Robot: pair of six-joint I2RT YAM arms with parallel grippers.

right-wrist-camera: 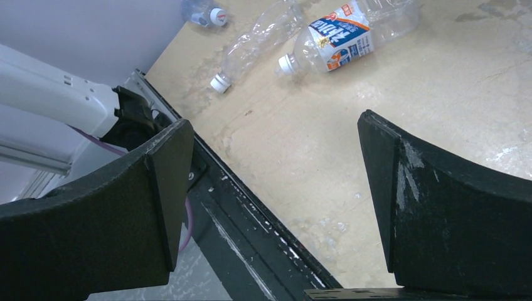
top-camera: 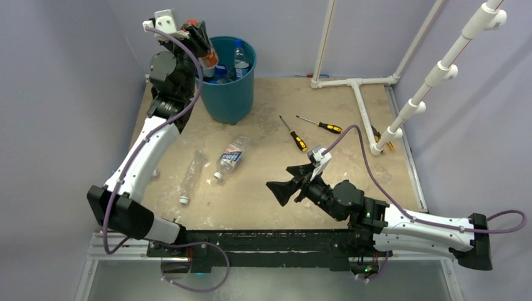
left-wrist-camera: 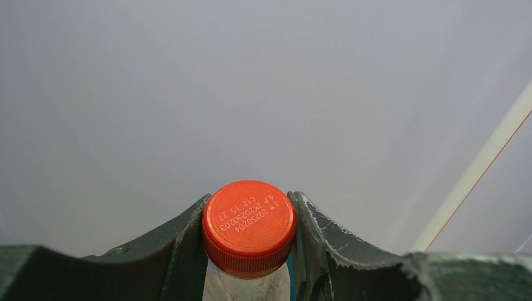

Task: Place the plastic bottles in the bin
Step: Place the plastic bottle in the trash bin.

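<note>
The teal bin (top-camera: pixel 246 88) stands at the back left with bottles inside, one blue-capped (top-camera: pixel 240 58). My left gripper (top-camera: pixel 198 37) is raised over the bin's left rim, shut on the neck of a red-capped plastic bottle (top-camera: pixel 209 59). Its fingers press both sides just below the red cap (left-wrist-camera: pixel 249 226). On the table lie a labelled bottle (top-camera: pixel 231 157) and a clear crushed one (top-camera: pixel 191 174); both show in the right wrist view (right-wrist-camera: pixel 342 34) (right-wrist-camera: pixel 251 47), with a third bottle (right-wrist-camera: pixel 204 12) at its top edge. My right gripper (top-camera: pixel 290 180) hovers open and empty near the front edge.
Two yellow-and-black screwdrivers (top-camera: pixel 293 133) (top-camera: pixel 321 125) lie right of the bin, and a third (top-camera: pixel 376 135) lies by the white pipe frame (top-camera: pixel 361 100) at the back right. The black base rail (right-wrist-camera: pixel 251 213) runs under my right gripper.
</note>
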